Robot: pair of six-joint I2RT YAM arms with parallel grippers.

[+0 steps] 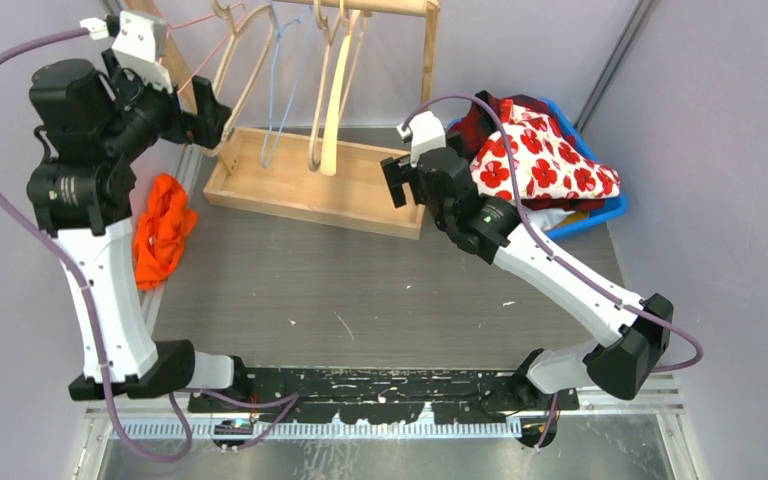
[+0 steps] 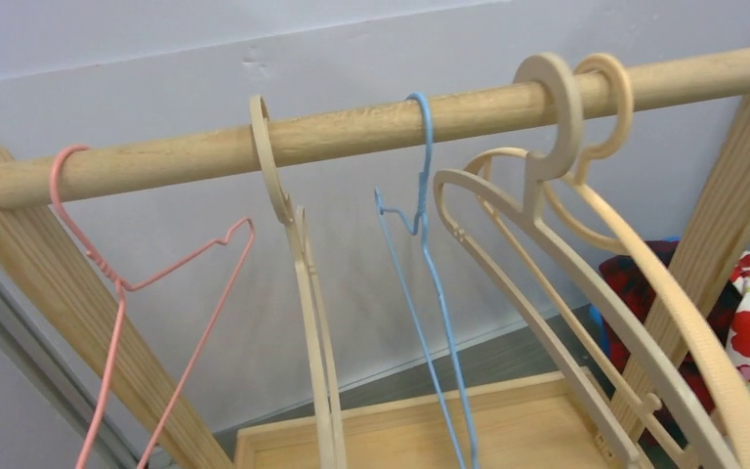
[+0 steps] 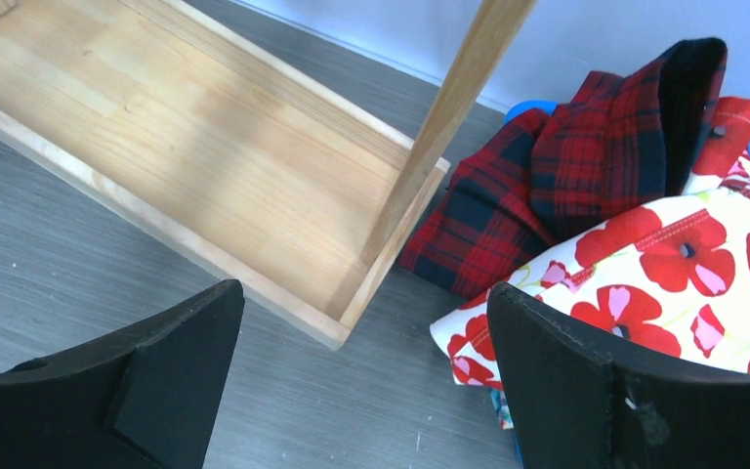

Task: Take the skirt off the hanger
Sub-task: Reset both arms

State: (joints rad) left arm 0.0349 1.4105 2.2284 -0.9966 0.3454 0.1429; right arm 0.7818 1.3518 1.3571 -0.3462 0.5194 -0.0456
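Every hanger on the wooden rail [image 2: 352,127] is bare: a pink wire hanger [image 2: 117,283], a blue wire one [image 2: 420,244] and tan ones [image 2: 547,254]. A white cloth with red flowers [image 1: 545,160], which I take for the skirt [image 3: 684,254], lies on top of a clothes pile at the right. My left gripper [image 1: 208,118] is raised by the rack's left post, level with the hangers; its fingers stay outside its own view and nothing sits between them. My right gripper [image 3: 361,381] is open and empty above the table, the floral cloth just beside its right finger [image 3: 625,391].
The rack's wooden base tray [image 1: 300,185] stands at the back centre, its right corner post [image 3: 449,127] close to my right gripper [image 1: 400,182]. A red plaid garment [image 3: 547,186] lies under the floral cloth in a blue bin [image 1: 605,210]. An orange garment [image 1: 160,228] lies at the table's left edge.
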